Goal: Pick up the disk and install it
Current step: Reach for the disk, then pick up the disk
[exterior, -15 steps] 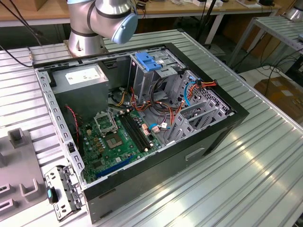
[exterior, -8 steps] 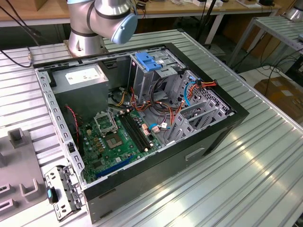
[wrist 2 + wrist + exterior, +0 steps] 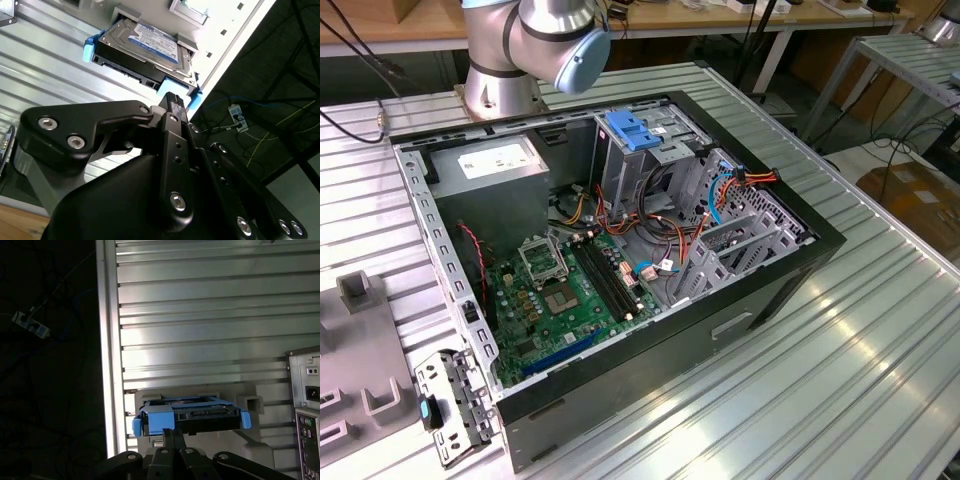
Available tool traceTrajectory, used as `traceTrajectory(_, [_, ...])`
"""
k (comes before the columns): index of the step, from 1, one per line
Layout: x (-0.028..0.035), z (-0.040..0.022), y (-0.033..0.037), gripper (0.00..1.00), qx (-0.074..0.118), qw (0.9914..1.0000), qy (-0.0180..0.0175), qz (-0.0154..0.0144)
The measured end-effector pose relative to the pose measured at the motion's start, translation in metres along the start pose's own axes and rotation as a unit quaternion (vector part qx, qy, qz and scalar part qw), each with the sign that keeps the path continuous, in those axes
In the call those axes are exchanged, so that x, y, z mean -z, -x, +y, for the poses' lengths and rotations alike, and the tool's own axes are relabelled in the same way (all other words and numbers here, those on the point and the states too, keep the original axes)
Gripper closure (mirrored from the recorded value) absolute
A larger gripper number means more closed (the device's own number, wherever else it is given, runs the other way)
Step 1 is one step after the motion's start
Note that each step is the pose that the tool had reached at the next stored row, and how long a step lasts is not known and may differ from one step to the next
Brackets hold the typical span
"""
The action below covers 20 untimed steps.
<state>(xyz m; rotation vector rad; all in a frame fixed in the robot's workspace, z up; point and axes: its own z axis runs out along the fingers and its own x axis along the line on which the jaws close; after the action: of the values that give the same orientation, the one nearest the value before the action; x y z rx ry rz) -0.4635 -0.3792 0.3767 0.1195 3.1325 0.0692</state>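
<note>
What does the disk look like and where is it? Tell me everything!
The disk is a flat silver metal box with a white, blue-striped label on top and blue plastic rails on two sides. It lies flat in a grey holder on the ribbed metal table, near the table's edge. Its dark end faces the gripper, which is close to it; I cannot tell if they touch.

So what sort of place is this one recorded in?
Probably a robotics lab or workshop: a silver-and-blue robot arm stands on a ribbed aluminium table, an open black desktop computer case lies on it, and a silver hard disk with blue side rails sits near the table's edge.
</note>
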Motion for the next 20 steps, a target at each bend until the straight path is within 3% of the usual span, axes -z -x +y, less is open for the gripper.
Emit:
traceTrajectory(9, [0.0000,0.0000,-0.0004,0.89,0.001,1.00000,0.0000,0.0000])
traceTrajectory(14, [-0.0001,0.0000,-0.0004,0.89,0.021,0.99978,0.0001,0.0009])
traceTrajectory(17, [0.0000,0.0000,-0.0004,0.89,0.042,0.99910,0.0002,0.0018])
traceTrajectory(19, [0.0000,0.0000,-0.0004,0.89,0.068,0.99768,0.0003,0.0030])
traceTrajectory(20, [0.0000,0.0000,-0.0004,0.89,0.086,0.99632,0.0004,0.0038])
